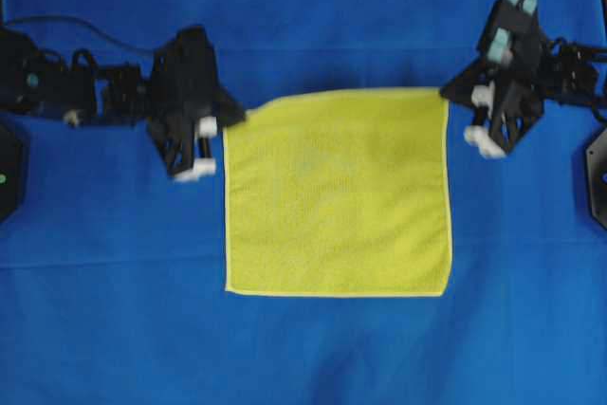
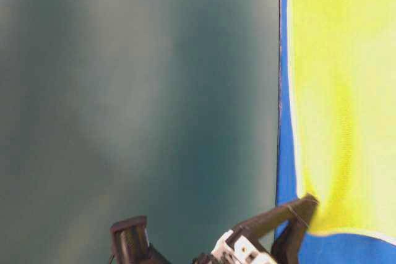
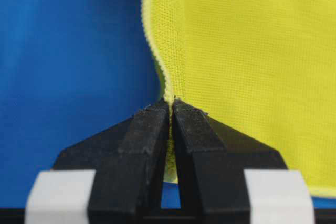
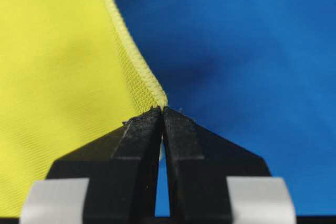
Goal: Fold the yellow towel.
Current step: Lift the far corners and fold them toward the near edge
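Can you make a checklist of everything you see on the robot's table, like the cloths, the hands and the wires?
Surface: blue cloth covers the table, lightly creased.
Job's things: yellow towel, one layer, not yet folded; its two far corners are pinched, the rest spread out.
Clutter: nothing seen.
Grippers: left hand shut on the towel's far left corner; right hand shut on the far right corner.
Cables: black cable on the cloth behind the left arm; cables by the right arm.
Surroundings: table-level view shows only a blurred dark green background.
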Controlling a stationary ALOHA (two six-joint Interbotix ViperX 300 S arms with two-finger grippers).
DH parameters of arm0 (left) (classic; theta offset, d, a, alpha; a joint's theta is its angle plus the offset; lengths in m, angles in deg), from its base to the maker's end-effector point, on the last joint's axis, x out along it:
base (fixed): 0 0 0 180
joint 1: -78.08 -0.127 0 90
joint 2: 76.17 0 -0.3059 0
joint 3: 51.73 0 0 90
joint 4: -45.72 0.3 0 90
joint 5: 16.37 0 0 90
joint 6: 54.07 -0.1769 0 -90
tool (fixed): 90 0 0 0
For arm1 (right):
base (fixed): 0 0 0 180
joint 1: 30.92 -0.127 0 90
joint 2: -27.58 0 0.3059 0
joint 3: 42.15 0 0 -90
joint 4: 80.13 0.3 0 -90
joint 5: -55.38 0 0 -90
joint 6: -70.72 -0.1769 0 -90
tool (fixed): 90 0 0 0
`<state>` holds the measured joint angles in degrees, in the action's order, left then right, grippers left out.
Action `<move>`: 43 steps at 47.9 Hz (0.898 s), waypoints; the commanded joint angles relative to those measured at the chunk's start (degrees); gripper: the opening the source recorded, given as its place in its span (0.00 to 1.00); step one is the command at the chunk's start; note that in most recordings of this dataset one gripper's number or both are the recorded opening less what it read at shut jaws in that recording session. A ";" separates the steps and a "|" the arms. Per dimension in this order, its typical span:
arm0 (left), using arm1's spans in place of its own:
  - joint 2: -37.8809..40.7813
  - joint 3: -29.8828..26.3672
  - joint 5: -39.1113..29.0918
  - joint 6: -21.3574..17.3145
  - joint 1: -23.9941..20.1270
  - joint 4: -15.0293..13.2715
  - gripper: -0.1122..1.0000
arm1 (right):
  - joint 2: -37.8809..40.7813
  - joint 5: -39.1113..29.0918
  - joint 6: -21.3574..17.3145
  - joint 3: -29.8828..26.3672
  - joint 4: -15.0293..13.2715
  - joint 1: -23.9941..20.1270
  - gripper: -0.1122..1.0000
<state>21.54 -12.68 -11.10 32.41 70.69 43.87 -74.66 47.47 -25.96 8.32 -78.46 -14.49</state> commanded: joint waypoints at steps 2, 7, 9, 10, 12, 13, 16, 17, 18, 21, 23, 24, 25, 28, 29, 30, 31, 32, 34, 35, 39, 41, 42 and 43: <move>-1.32 -0.26 -0.26 1.49 4.75 0.00 0.11 | -2.02 -0.70 -1.93 0.18 0.26 -4.75 0.11; -0.97 -0.18 -0.26 3.60 8.70 0.00 0.11 | -2.37 -1.67 -5.27 0.70 0.35 -10.55 0.11; -0.88 -0.26 -0.26 4.83 10.55 0.00 0.11 | -2.37 -1.93 -6.50 0.70 0.35 -12.92 0.11; -0.88 -0.26 -0.26 5.19 11.16 0.00 0.11 | -2.37 -2.02 -7.21 0.70 0.35 -14.06 0.11; -0.79 -0.26 -0.26 6.06 12.48 0.00 0.11 | -2.20 -2.02 -8.61 0.70 0.35 -16.26 0.11; -0.70 -0.26 -0.26 6.42 13.10 0.00 0.11 | -2.02 -2.02 -9.58 0.70 0.35 -17.84 0.11; -0.53 -0.35 -0.26 7.65 14.94 0.00 0.11 | -1.76 -2.11 -11.69 0.70 0.35 -20.65 0.11; -0.44 -0.35 -0.26 8.00 15.64 0.00 0.11 | -1.58 -2.11 -12.39 0.70 0.35 -21.62 0.11; -0.35 -0.44 -0.26 8.35 16.35 0.00 0.11 | -1.49 -2.11 -13.10 0.70 0.35 -22.50 0.11; 0.00 -0.70 0.00 9.32 18.63 0.00 0.11 | -1.05 -2.02 -14.85 0.53 0.35 -25.14 0.11; 0.35 -0.97 0.09 9.67 19.95 0.00 0.11 | -0.70 -2.02 -16.00 0.35 0.35 -26.72 0.11; 0.44 -1.23 0.09 9.76 20.57 0.00 0.11 | -0.53 -1.93 -16.61 0.26 0.35 -27.42 0.11; 0.79 -1.41 0.09 9.93 21.18 0.00 0.11 | -0.26 -1.93 -17.14 0.18 0.35 -28.04 0.11; 1.49 -2.11 0.09 10.20 23.12 0.00 0.11 | 0.70 -1.85 -18.63 -0.26 0.35 -30.15 0.11; 1.76 -2.37 0.09 10.28 23.64 0.00 0.11 | 1.05 -1.76 -19.07 -0.44 0.35 -30.67 0.11; 2.02 -2.64 0.00 10.28 24.08 0.00 0.11 | 1.32 -1.76 -19.51 -0.62 0.35 -31.20 0.11; 2.29 -2.90 -0.09 10.28 24.52 0.00 0.11 | 1.67 -1.76 -19.78 -0.79 0.35 -31.64 0.11; 2.46 -3.16 -0.18 10.28 24.87 0.00 0.11 | 2.02 -1.76 -20.13 -0.97 0.35 -32.08 0.11; 2.90 -3.60 -0.26 10.28 25.66 0.00 0.11 | 2.81 -1.76 -20.65 -1.49 0.35 -32.78 0.11; 2.99 -3.69 -0.26 10.28 25.84 0.00 0.11 | 3.25 -1.76 -20.83 -1.67 0.35 -33.05 0.11; 3.34 -3.96 -0.09 10.28 26.46 0.00 0.11 | 5.10 -1.67 -21.27 -2.81 0.35 -34.19 0.11; 3.43 -3.96 0.09 10.28 26.46 0.00 0.11 | 5.71 -1.67 -21.27 -3.16 0.35 -34.45 0.11; 3.52 -3.96 0.09 10.28 26.54 0.00 0.11 | 5.98 -1.67 -21.27 -3.34 0.35 -34.45 0.11; 3.52 -3.96 0.09 10.28 26.46 0.00 0.11 | 6.24 -1.67 -21.27 -3.43 0.35 -34.45 0.11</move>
<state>25.50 -15.67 -11.36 42.78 96.80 43.87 -68.95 45.53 -47.14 6.30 -78.29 -48.50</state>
